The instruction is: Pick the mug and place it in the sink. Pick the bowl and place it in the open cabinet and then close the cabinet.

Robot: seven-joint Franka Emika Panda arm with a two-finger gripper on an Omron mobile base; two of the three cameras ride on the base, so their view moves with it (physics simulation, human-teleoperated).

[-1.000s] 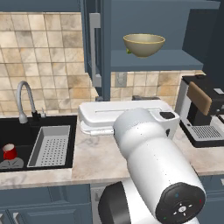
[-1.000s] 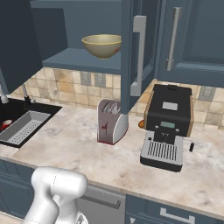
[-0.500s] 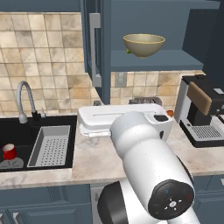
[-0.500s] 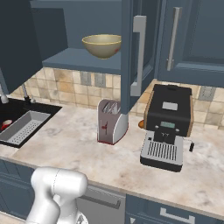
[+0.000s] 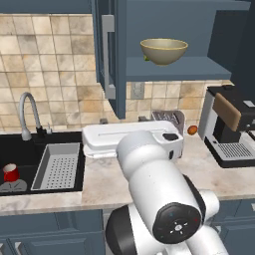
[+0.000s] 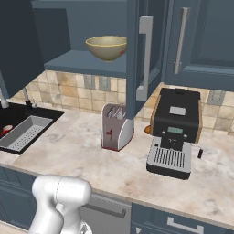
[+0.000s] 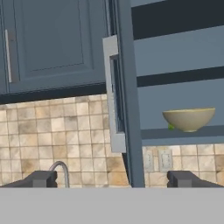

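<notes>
In the hand view, the two-finger gripper (image 7: 112, 179) stood with its jaws spread as wide as they go, one dark tip at about 8 o'clock and the other at 4 o'clock, and nothing was held between them. Straight above them, towards 12 o'clock, rose the thin edge of one open door (image 7: 127, 92) of the dark blue wall cabinet (image 7: 175, 74), with its long silver bar handle (image 7: 113, 94) just beside that edge.

At 3 o'clock, the wide olive-tan bowl (image 7: 189, 119) sat upright on the cabinet shelf (image 5: 174, 68). In the left base view, the small red mug (image 5: 11, 173) sat in the black sink basin (image 5: 30, 149) at 9 o'clock, beside the grey perforated tray (image 5: 59, 166).

Only closing both doors seemed left. A likely risk was that the open jaws would straddle a door edge or catch the handle instead of pushing the panel flat. Another was that a door would be left ajar. The bowl looked well back from the shelf front.
</notes>
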